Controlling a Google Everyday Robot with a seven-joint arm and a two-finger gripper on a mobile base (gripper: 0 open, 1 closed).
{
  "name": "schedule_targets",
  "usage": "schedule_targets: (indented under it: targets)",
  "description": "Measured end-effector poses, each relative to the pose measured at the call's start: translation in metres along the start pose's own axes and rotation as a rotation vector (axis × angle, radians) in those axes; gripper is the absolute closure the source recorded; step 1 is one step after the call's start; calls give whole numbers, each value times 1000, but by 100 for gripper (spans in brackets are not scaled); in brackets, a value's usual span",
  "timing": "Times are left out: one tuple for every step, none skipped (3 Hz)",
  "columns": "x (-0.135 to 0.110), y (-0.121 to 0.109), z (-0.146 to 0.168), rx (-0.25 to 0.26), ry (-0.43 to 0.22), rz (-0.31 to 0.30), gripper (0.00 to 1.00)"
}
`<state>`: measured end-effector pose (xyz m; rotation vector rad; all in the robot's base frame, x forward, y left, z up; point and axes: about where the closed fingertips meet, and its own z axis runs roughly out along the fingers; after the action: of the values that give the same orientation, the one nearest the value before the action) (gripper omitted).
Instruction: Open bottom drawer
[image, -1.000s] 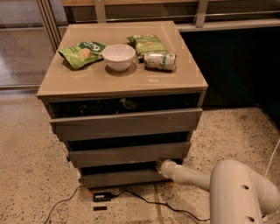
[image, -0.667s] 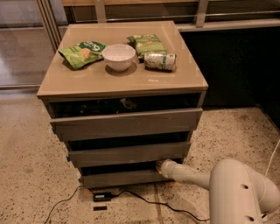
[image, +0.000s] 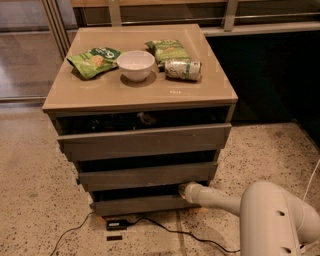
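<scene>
Bottom drawer (image: 140, 204) sitting lowest of three grey-brown fronts in the cabinet, just above the speckled floor (image: 35, 200), its front looking the narrowest. Dark gap showing along its top edge. Mid drawer (image: 147, 175) and top drawer (image: 145, 141) stacking above it, each with a dark gap over it.

Gripper (image: 184, 190) reaching into the gap at the bottom drawer's right end, at the front's upper edge. Its tip is sitting in shadow, so whether it is clenched or released cannot be told. Arm (image: 215, 198) stretching in from lower right, pale and tubular, running low over the floor.

Tabletop (image: 100, 95) carrying four things:
- white bowl (image: 135, 65) sitting near the middle
- left bag (image: 94, 61), green, lying just beside the bowl
- right bag (image: 167, 51), green, lying behind the can
- can (image: 183, 69) lying on its side, right of the bowl

Black cable (image: 165, 227) trailing over the floor in front of the cabinet, running to a small black block (image: 116, 224).
</scene>
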<state>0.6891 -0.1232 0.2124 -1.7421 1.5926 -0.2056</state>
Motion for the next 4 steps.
schedule_targets:
  targets:
    - [0, 2, -3, -31, -5, 11, 100]
    - [0, 3, -3, -31, -5, 11, 100]
    - [1, 6, -6, -67, -8, 28, 100]
    - [2, 10, -8, -96, -13, 42, 100]
